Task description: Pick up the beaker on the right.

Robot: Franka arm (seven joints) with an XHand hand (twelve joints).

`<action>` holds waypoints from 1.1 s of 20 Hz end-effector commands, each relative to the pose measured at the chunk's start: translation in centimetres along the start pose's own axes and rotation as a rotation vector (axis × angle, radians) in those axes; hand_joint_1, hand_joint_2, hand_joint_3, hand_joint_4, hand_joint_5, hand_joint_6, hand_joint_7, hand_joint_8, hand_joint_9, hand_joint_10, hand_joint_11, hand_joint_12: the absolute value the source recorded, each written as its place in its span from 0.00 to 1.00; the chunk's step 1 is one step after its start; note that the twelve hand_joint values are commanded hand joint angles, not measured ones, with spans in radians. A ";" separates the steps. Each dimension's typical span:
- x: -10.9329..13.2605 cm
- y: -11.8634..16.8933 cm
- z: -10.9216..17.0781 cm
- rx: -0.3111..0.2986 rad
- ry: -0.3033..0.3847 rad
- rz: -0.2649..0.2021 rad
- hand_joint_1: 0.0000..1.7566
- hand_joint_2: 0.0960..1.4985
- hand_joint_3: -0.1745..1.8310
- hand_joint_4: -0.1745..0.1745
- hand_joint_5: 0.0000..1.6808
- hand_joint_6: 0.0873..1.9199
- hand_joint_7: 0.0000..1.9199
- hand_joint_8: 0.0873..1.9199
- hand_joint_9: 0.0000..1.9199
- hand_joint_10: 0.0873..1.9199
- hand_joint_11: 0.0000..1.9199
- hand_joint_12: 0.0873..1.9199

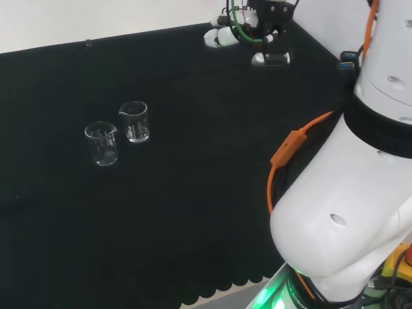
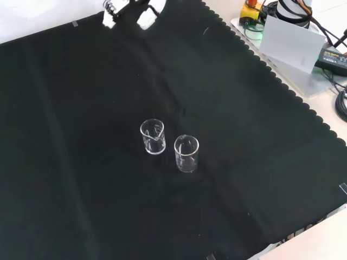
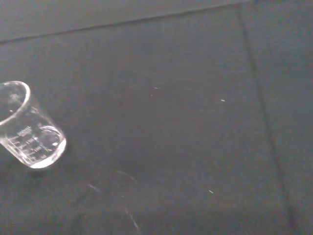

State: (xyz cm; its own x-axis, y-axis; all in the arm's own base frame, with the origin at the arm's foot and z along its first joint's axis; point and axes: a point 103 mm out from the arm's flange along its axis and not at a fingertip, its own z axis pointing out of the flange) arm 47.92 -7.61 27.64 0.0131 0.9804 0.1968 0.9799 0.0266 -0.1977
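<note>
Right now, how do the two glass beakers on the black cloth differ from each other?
In the front view, the left beaker stands slightly farther up the cloth than the right beaker. The left beaker's spout faces the camera; I cannot make out the right beaker's spout. In the head view, one beaker stands nearer the camera than the other. Both are clear, upright, apparently empty, similar in size, close together but apart.

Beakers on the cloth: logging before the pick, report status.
Hand high at the cloth's far edge in front view, fingers unclear, holding nothing. Two clear beakers upright, side by side, untouched: and. Black cloth between bare.
</note>
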 end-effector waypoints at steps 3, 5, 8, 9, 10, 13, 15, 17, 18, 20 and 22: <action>-0.7 10.9 10.6 0.017 0.209 -0.070 0.09 0.75 0.17 0.48 0.08 0.00 0.03 0.16 0.04 0.26 0.00 0.34; -0.8 11.1 11.3 0.019 0.211 -0.078 0.08 0.75 0.17 0.48 0.08 0.00 0.03 0.16 0.04 0.26 0.00 0.34; -0.7 11.3 12.4 0.032 0.223 -0.092 0.08 0.75 0.17 0.48 0.08 0.00 0.03 0.16 0.04 0.26 0.00 0.34; -0.6 11.4 12.8 0.041 0.233 -0.101 0.07 0.74 0.17 0.48 0.08 0.00 0.03 0.17 0.04 0.26 0.00 0.34; -0.5 11.5 13.1 0.044 0.231 -0.105 0.07 0.74 0.17 0.48 0.08 0.00 0.03 0.17 0.04 0.26 0.00 0.34; -0.1 11.6 14.4 0.061 0.243 -0.117 0.07 0.74 0.17 0.48 0.08 0.00 0.03 0.17 0.04 0.26 0.00 0.34; 0.1 11.7 15.2 0.073 0.245 -0.128 0.07 0.73 0.17 0.48 0.08 0.00 0.03 0.17 0.04 0.26 0.00 0.34; 0.2 11.7 16.0 0.086 0.258 -0.143 0.08 0.71 0.17 0.48 0.08 0.00 0.03 0.17 0.04 0.26 0.00 0.33; 0.3 11.7 16.5 0.093 0.270 -0.154 0.09 0.70 0.16 0.48 0.08 0.00 0.03 0.17 0.05 0.26 0.00 0.34; 0.5 11.6 17.1 0.099 0.295 -0.174 0.12 0.67 0.15 0.47 0.08 0.00 0.04 0.18 0.07 0.26 0.00 0.37; 0.7 11.5 17.4 0.077 0.330 -0.198 0.15 0.64 0.15 0.47 0.08 0.00 0.05 0.18 0.08 0.26 0.00 0.39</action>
State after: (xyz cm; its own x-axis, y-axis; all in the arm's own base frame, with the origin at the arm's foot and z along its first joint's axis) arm 55.88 -3.84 9.36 -0.0696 0.8759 0.4774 0.9510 0.2028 -0.2334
